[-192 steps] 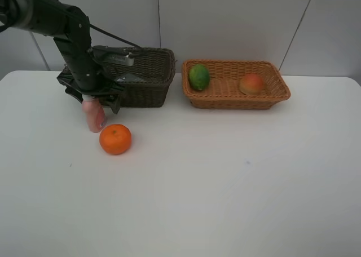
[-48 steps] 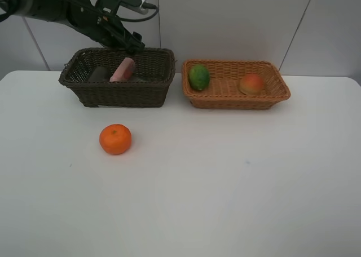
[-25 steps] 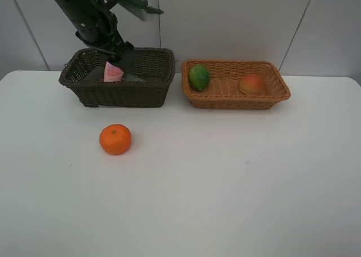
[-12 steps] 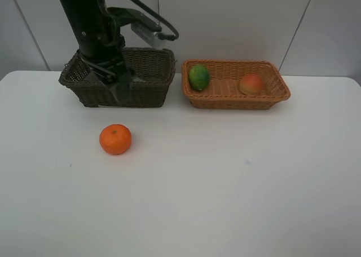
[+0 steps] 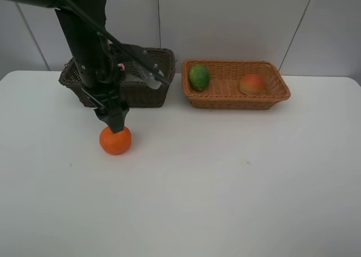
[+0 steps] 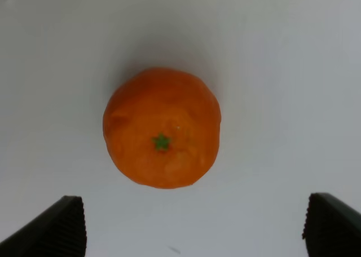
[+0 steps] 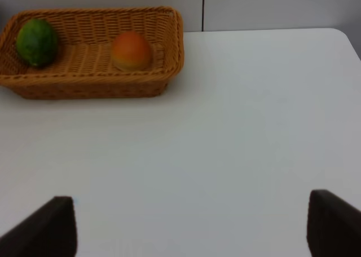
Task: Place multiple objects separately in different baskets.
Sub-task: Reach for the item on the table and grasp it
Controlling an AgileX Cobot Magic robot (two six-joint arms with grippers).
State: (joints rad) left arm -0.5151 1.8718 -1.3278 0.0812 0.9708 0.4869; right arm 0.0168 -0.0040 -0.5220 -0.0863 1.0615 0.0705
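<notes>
Left gripper (image 6: 189, 226) above orange (image 6: 162, 127)

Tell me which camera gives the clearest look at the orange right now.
The left wrist view: the orange fills the middle of the picture, unobstructed, stem up, on the bare table, between the open left gripper tips. The exterior high view shows it small, its top partly covered by the gripper. The right wrist view misses it entirely.
</notes>
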